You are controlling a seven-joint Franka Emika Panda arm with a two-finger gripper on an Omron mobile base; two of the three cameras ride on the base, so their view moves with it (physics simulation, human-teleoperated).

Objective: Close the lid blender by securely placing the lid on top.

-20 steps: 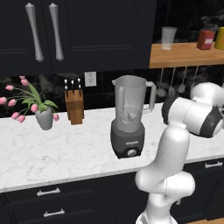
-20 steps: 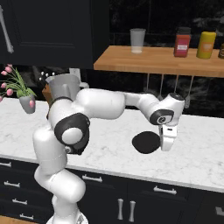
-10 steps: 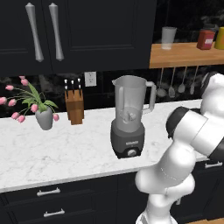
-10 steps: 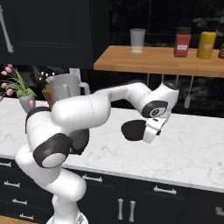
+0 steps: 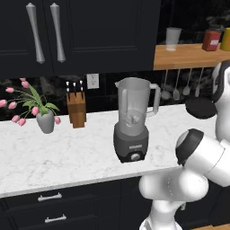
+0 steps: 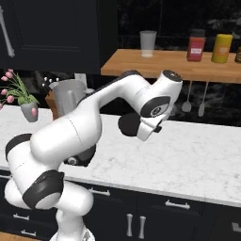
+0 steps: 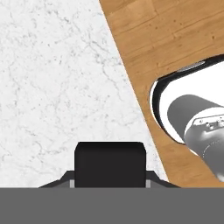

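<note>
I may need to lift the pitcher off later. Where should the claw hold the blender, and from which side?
Probably the side handle: an upright bar standing clear of the blender and its wide wall. Come in level from the side of the hanging utensils, closing across the bar.

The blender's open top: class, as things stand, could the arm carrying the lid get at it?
Probably yes. The lid hangs in the gripper above the counter, beside the blender, whose mouth is uncovered with nothing between.

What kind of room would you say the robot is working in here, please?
A simulated home kitchen: a marble counter with a blender and a knife block, dark cabinets above, and utensils hanging under a wooden shelf.
</note>
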